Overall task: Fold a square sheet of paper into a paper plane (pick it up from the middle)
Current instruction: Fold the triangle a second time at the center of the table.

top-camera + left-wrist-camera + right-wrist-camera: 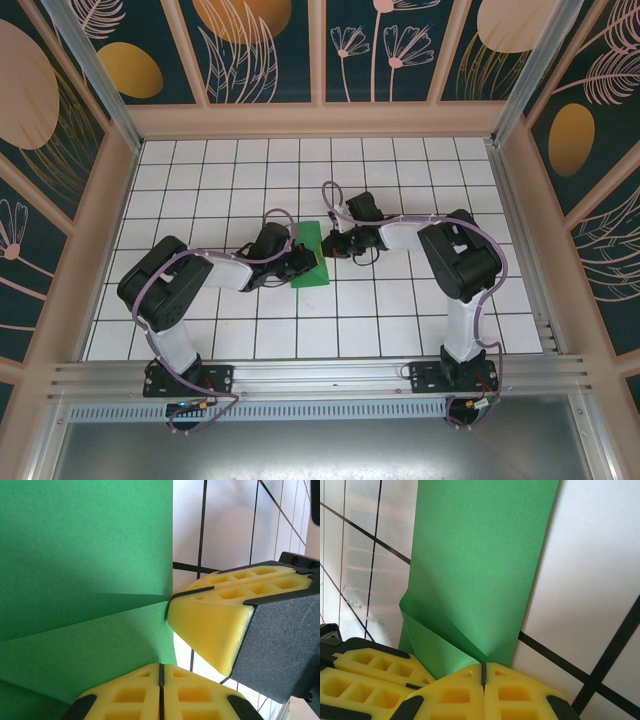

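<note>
Tightly on paper [315, 270], both grippers [160, 672] [482, 669]

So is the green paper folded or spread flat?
Folded. The green paper lies as a narrow strip, and the right wrist view shows a corner flap creased over.

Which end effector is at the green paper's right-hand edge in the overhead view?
The right end effector, closed at the green paper's right edge and slightly farther from the bases; the left end effector reaches across the paper from the left.
</note>
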Available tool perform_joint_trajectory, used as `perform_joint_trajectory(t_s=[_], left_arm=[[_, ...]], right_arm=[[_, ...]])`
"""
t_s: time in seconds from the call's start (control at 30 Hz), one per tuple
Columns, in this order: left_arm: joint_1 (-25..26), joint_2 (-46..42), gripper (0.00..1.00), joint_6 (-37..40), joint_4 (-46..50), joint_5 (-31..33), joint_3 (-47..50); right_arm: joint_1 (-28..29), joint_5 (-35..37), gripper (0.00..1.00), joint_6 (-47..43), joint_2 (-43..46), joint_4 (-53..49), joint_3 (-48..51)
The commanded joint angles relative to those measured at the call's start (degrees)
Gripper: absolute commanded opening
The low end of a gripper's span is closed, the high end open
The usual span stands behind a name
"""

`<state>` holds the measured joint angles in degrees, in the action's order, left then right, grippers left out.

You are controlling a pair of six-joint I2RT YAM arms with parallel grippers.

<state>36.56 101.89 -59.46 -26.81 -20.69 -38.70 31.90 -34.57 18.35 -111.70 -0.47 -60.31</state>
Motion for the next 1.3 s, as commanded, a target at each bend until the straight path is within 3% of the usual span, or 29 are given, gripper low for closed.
perform_joint_trajectory(t_s=[0.0,1.27], left_arm=[[0.3,-0.1,0.11,1.5,0.6,0.1,-0.3],[0.3,1.2,0.10,2.4,6.2,2.3,-1.1]], right_arm=[[-0.3,-0.7,0.00,-0.4,0.2,-1.0,0.2],[-0.2,0.8,0.01,-0.3,-0.7,-2.5,-0.8]])
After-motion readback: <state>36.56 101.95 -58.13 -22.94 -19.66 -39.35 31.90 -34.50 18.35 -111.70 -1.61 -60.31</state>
